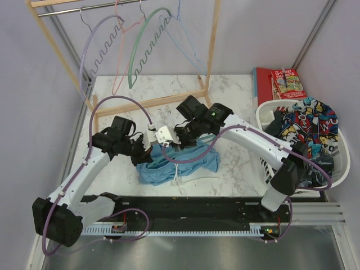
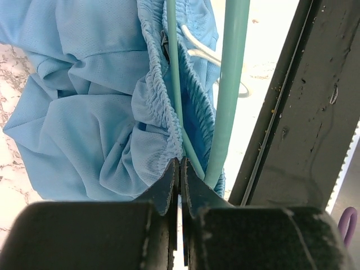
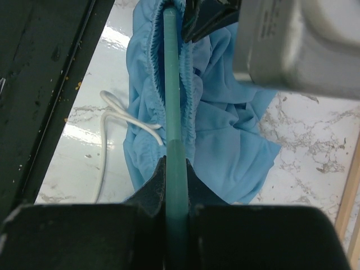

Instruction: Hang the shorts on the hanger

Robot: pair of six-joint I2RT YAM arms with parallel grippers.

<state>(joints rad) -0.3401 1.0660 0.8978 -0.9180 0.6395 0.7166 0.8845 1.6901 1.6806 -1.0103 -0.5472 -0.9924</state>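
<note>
Sky-blue and crumpled, the shorts [image 1: 188, 164] lie in a heap on the white marble table [image 1: 236, 95], near its near edge and roughly midway between the two arms, just far of the black rail [image 1: 197, 205] that carries the arm bases. Their white drawstring [image 3: 112, 118] trails loose toward that rail. The hanger [image 3: 171, 84], teal plastic, runs through the gathered elastic waist, so that the waistband wraps around one of its arms; in the left wrist view a thicker teal arm and a thinner one both pass down beside the bunched fabric. The right gripper [image 3: 173, 169] is clamped on the hanger's bar, fingers pressed tight against either side. The left gripper [image 2: 180, 171] has its jaws pressed together on a fold of the waistband, right where the thinner teal arm meets the cloth. At the far left stands a wooden rack [image 1: 212, 39] hung with several other hangers, a green wavy hanger [image 1: 135, 62] among them. On the right sits a white laundry basket [image 1: 264, 112] holding dark cartoon-print clothes.
</note>
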